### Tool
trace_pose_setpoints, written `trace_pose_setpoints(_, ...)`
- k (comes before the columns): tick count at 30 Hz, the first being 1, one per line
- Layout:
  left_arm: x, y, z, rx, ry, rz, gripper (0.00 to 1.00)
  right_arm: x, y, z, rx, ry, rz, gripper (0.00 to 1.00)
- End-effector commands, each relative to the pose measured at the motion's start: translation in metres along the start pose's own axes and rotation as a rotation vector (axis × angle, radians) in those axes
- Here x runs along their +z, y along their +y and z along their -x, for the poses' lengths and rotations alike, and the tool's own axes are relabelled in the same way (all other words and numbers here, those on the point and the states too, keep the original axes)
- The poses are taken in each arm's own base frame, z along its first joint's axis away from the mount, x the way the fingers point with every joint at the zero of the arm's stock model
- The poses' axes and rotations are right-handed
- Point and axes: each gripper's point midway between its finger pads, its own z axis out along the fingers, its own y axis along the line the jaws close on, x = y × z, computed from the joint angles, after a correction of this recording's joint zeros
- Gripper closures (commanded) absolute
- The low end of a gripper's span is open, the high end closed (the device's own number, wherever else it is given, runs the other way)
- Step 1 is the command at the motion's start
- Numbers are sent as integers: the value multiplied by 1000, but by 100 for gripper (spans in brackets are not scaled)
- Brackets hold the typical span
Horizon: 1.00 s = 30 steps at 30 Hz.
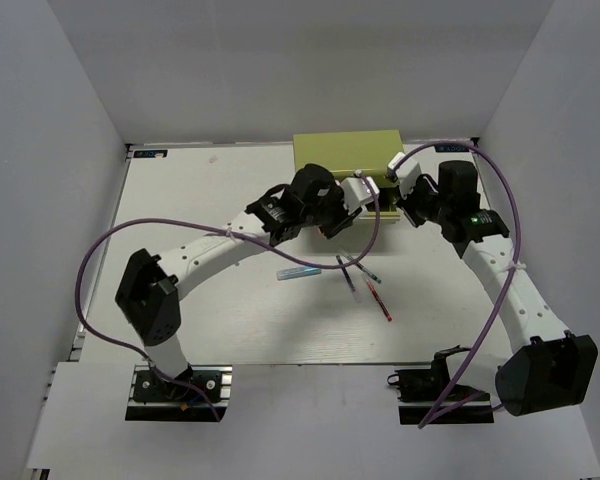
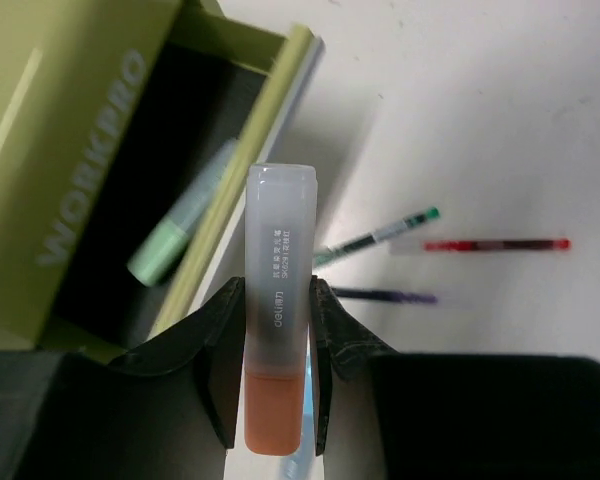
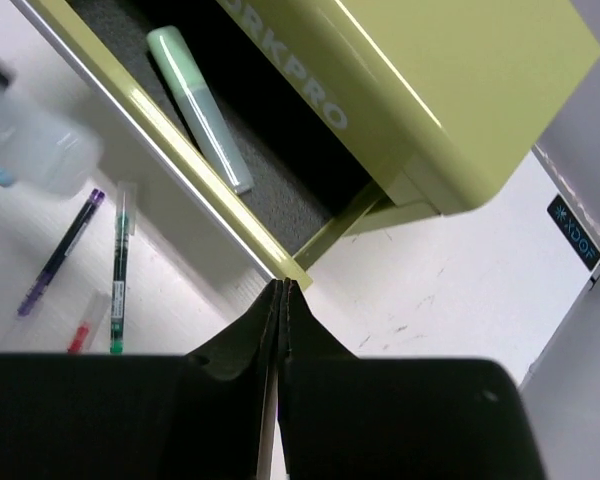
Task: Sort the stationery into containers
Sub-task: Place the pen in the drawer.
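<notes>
Left wrist view showed your left gripper (image 2: 277, 295) clamped on the orange marker (image 2: 279, 350), with the marker's clear cap pointing away from the camera, near the front edge of the open drawer (image 2: 252, 160) of the olive-green WORKPRO chest (image 2: 50, 120). The mint green marker (image 2: 178, 228) lay inside that drawer. The green-tipped pen (image 2: 380, 235), red pen (image 2: 495, 244) and dark purple pen (image 2: 385, 296) lay near one another on the table (image 2: 500, 100), outside the chest. Your right gripper (image 3: 283, 292) had its fingers pressed together on nothing, close to the drawer's front corner; whether it touched was unclear. In the top external view, the light blue marker (image 1: 298, 272) lay on the table left of the pens.
</notes>
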Motion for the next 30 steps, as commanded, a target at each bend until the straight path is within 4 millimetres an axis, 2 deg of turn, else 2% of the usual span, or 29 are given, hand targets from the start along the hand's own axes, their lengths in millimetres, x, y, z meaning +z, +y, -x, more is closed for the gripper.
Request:
trace_pose_setpoints(1, 14, 26, 17, 81, -35, 1, 95, -10, -7, 2, 15, -32, -49, 100)
trace_pose_setpoints(6, 36, 57, 27, 130, -92, 58, 95, -14, -5, -6, 25, -29, -49, 100)
trace_pose_setpoints(7, 36, 64, 30, 140, -108, 75, 95, -15, -5, -7, 27, -28, -47, 100)
trace_pose_setpoints(9, 49, 69, 26, 149, -105, 91, 95, -16, -1, -10, 25, -29, -36, 98)
trace_pose_setpoints(10, 52, 77, 21, 144, -96, 114, 95, -17, -2, -11, 24, -26, -39, 96)
trace_pose_setpoints(13, 52, 92, 29, 136, -126, 172, 95, -17, 4, -16, 21, -25, -23, 92)
trace_pose_setpoints(18, 54, 94, 31, 147, -134, 176, 92, -15, 12, -22, 10, -21, 9, 89)
trace_pose_setpoints(22, 59, 91, 16, 141, -105, 174, 80, -13, 22, -21, 5, -35, 66, 78)
trace_pose_setpoints(23, 60, 92, 10, 139, -97, 182, 69, -11, 24, -23, -1, -31, 81, 71)
trace_pose_setpoints(26, 57, 96, 10, 114, -96, 214, 41, -10, 35, -25, -20, -33, 142, 63)
trace_pose_setpoints(30, 39, 100, 35, 114, -160, 239, 34, -9, 52, -26, -85, -69, 231, 55)
